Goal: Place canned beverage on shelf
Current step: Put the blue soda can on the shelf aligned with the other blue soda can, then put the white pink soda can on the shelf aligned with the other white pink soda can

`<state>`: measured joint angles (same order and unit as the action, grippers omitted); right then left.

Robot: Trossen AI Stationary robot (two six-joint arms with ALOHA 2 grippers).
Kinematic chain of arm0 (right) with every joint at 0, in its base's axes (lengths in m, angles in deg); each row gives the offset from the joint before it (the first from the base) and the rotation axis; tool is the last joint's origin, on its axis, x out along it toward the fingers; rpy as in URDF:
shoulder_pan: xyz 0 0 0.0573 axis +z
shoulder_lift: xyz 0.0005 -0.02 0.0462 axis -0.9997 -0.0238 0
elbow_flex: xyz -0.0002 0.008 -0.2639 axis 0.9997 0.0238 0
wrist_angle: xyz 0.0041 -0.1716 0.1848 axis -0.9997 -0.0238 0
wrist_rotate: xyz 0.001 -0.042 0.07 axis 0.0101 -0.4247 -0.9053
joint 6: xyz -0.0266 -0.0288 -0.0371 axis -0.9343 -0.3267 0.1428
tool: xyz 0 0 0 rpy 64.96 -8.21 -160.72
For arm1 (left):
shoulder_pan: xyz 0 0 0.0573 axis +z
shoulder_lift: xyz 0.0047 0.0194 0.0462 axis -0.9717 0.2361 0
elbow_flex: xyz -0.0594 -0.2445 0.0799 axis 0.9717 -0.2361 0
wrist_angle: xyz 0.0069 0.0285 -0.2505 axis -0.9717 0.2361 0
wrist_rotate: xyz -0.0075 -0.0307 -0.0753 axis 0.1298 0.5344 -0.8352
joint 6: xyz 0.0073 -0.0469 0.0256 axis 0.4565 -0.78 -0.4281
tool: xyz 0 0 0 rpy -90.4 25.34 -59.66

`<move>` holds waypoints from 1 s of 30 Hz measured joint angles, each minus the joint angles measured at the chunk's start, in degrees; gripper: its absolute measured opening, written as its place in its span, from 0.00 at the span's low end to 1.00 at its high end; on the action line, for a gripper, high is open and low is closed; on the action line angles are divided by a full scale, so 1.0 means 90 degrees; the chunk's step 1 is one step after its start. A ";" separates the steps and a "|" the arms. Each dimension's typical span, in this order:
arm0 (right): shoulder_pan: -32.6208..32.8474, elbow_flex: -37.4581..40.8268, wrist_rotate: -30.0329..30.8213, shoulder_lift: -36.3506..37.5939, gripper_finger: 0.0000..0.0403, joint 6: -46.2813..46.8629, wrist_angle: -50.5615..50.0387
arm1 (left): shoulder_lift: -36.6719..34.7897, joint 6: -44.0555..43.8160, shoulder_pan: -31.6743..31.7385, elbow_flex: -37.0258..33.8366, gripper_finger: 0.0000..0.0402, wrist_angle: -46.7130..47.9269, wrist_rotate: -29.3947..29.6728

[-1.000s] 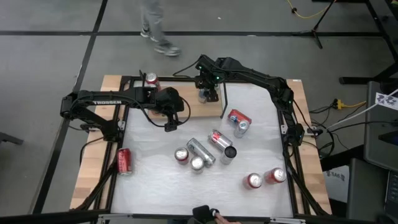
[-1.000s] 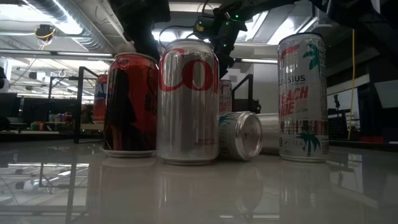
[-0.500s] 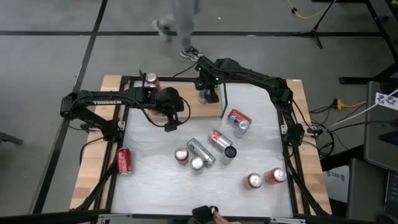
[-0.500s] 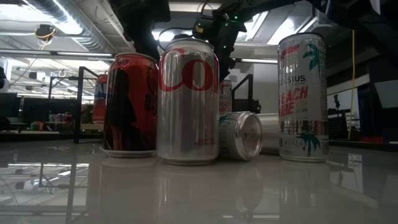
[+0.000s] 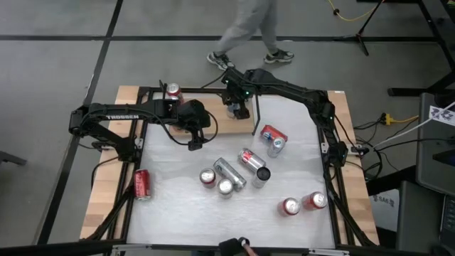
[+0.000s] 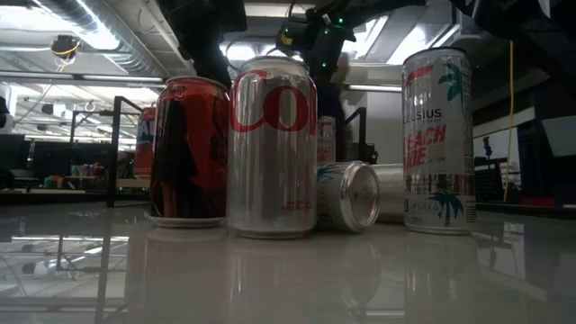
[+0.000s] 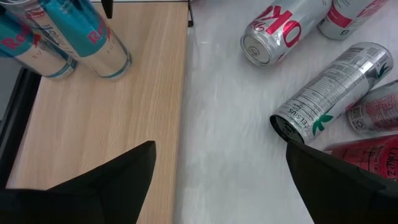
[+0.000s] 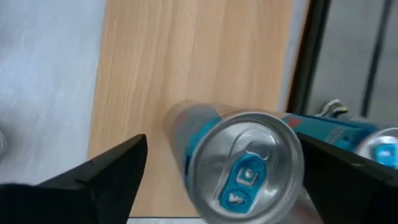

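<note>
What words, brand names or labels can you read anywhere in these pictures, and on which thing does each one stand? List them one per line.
"TROSSEN": on the left arm, high view.
"CELSIUS" and "PEACH": on the tall white can, low view.
"CO", cut off: large red letters on the silver can, low view.
"CELSIUS": on the lying can, left wrist view.
Small print on every can is too small to read.

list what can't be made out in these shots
- High view: the blue can on the shelf is covered by the right hand.
- Low view: the red can and silver can block the shelf.
- Right wrist view: a second can is cut off at the edge.
</note>
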<state>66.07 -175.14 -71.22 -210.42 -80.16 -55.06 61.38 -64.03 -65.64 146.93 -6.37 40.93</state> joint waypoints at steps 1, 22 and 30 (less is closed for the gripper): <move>0.0053 0.0000 0.0145 0.0036 0.95 -0.0002 -0.0003 | -0.0002 0.0000 0.0000 0.0000 0.88 0.0000 0.0000; 0.1490 -0.0012 0.1041 0.2205 0.95 0.1923 -0.1650 | -0.0002 0.0000 -0.0005 0.0002 0.88 -0.0049 0.0000; 0.2219 0.0220 0.1174 0.3205 0.95 0.3768 -0.2959 | -0.0002 -0.0316 -0.0031 0.0002 0.88 -0.0427 0.0000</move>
<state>86.05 -173.16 -60.65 -181.57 -46.26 -81.68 61.36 -66.87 -65.92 146.95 -10.21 40.93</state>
